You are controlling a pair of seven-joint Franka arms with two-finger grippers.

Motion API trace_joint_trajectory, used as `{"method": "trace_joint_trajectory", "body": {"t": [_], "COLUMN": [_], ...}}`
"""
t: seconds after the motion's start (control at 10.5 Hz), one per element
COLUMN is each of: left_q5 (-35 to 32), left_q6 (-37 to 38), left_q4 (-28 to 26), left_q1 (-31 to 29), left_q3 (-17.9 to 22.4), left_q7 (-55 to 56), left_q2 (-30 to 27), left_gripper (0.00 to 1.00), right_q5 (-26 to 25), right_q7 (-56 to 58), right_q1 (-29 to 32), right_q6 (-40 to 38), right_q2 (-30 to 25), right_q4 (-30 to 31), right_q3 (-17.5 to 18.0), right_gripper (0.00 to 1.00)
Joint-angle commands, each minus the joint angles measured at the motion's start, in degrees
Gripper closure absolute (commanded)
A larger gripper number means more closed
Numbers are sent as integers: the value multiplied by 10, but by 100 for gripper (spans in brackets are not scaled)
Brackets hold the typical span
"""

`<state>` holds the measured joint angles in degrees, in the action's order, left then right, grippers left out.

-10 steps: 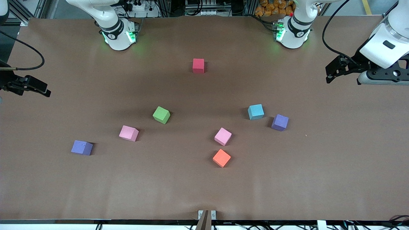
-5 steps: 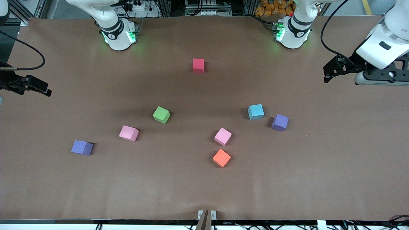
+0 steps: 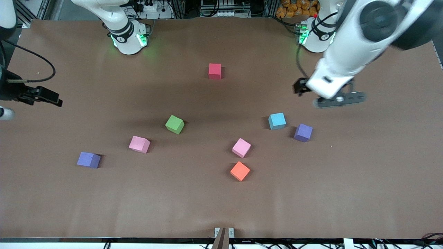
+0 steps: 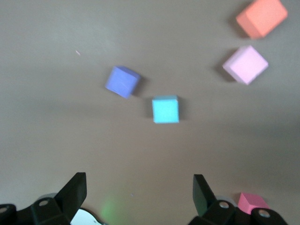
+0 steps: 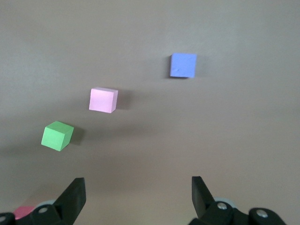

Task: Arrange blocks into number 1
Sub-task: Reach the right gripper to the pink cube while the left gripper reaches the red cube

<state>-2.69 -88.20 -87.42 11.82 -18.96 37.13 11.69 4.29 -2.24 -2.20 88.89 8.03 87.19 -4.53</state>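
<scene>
Green block (image 5: 57, 136), pink block (image 5: 103, 100), purple block (image 5: 183, 65) lie apart.

The left arm reaches from its base out over the table, its wrist pointing down, and the left gripper (image 4: 136, 190) hangs in the air with its jaws spread wide and nothing between them. The right gripper (image 5: 136, 190) hovers at the right arm's end of the table, likewise wide apart and empty.
</scene>
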Motion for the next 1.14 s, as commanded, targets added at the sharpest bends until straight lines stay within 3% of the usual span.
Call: {"method": "trace_joint_trajectory", "body": {"t": [0.0,0.19,0.38,0.57,1.05], "left_q5": [-6,40,49,50,59], "left_q6": [0,-27,-106,-189,-397], "left_q4": [8,-17,-83,-140,-274], "left_q1": [49,83,131,174,235], "left_q3": [1,-1,-3,-4,-67], "left_q7": [77,132,210,232,235], "left_q2": [33,47,47,46,44], "left_gripper": [0,0,0,0,0], "right_q5": [45,91,93,95,95], "right_q7": [-29,-85,-152,-248,-236], "right_q1": [-10,-31,-88,-120,-154], "right_q6": [47,102,140,174,231], "right_q2": [85,140,183,222,272], "right_q4": [-4,12,13,14,34], "right_q3": [2,1,-47,-58,-60], "right_gripper": [0,0,0,0,0]}}
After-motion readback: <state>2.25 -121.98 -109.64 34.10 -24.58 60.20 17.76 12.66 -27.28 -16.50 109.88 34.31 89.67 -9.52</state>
